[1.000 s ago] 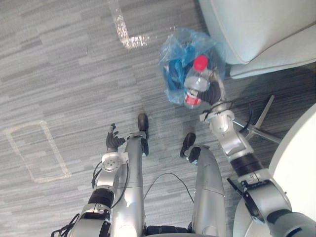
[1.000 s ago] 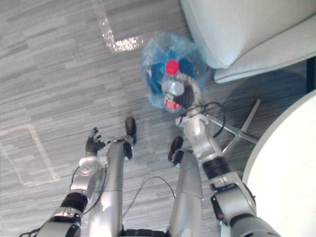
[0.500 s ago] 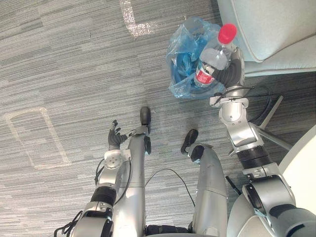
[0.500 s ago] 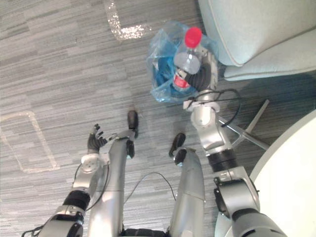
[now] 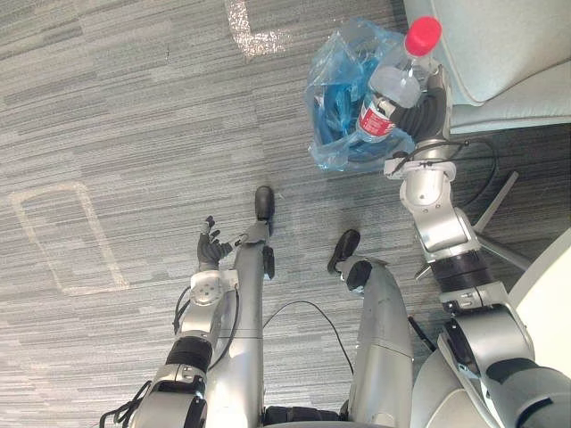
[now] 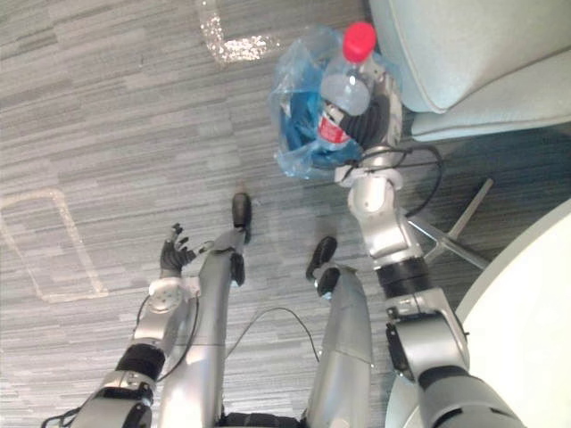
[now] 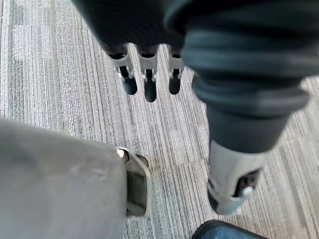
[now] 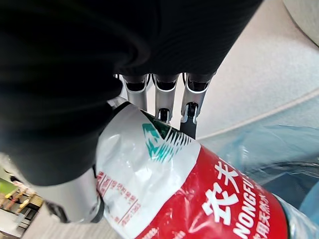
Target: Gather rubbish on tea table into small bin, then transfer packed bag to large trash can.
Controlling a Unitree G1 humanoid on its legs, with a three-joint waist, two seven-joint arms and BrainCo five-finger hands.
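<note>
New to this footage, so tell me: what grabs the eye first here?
The right hand grips a clear bottle with a red cap, held over a blue plastic bag on the grey carpet beside a pale armchair. The left hand hangs open, low at the robot's side.

Office lounge or waiting corner, carpeted and set up for testing

The floor is grey striped carpet [image 5: 116,116] in commercial tiles, the kind laid in offices rather than homes. Pale tape is stuck on it as a rectangular outline [image 5: 62,236] and a corner mark [image 5: 254,22], which suggests a marked-out trial area. A pale blue-grey upholstered armchair with a thick seat cushion [image 5: 500,45] stands on the carpet. Slim grey metal legs [image 5: 500,198] slant across the floor just beside it, near the curved edge of a white round desk [image 6: 526,330].
</note>
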